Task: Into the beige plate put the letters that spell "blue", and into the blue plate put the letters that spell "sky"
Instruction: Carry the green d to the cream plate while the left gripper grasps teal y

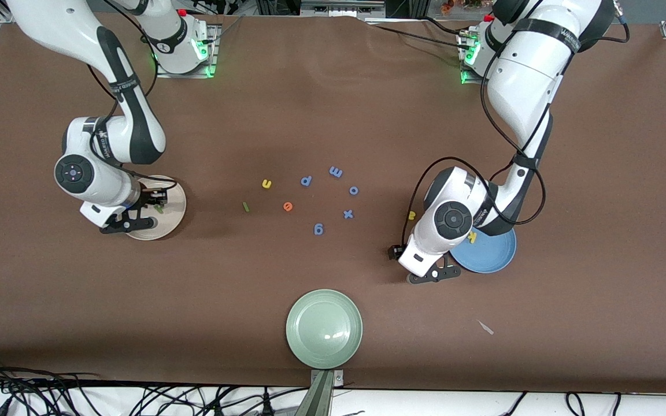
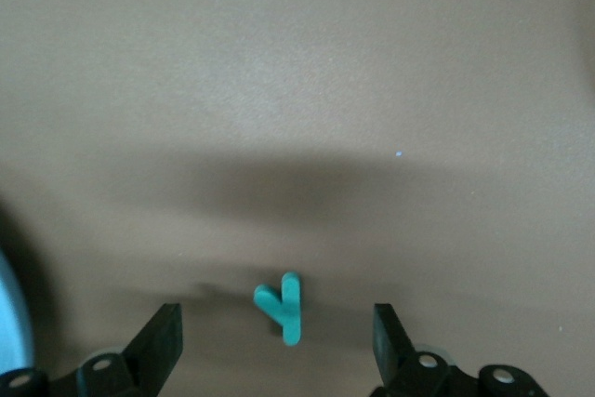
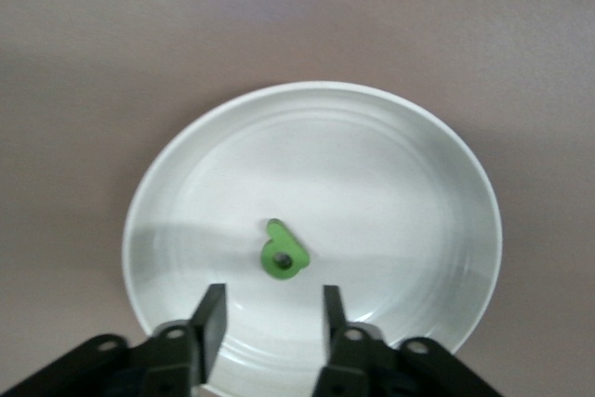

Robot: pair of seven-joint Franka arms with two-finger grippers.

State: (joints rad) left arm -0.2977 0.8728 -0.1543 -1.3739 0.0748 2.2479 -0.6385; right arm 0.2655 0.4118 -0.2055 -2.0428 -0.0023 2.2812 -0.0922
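At the right arm's end of the table, the right gripper (image 3: 267, 323) is seen low over the beige plate (image 3: 465, 165), its fingers parted and gripping nothing; the green b (image 3: 282, 256) lies loose in the plate just ahead of them, so one letter of "blue" is judged to be delivered. In the middle of the table the yellow u (image 1: 266, 184), the green l (image 1: 245, 207) and the orange e (image 1: 288, 206) are left unsorted among the blue letters (image 1: 348, 214), with the pale green plate (image 1: 324, 329) nearer to the front camera and not needed. Toward the left arm's end, the left gripper (image 2: 276, 315) is held low with its fingers spread wide on either side of the teal y (image 2: 284, 309), which rests on the bare table just beside the blue plate (image 1: 492, 257); the stance is judged to be the set-up for a pinch. A yellow k (image 1: 472, 236) already lies in that plate, while a yellow letter (image 1: 412, 215), probably the s, is seen on the table beside the left arm's wrist.
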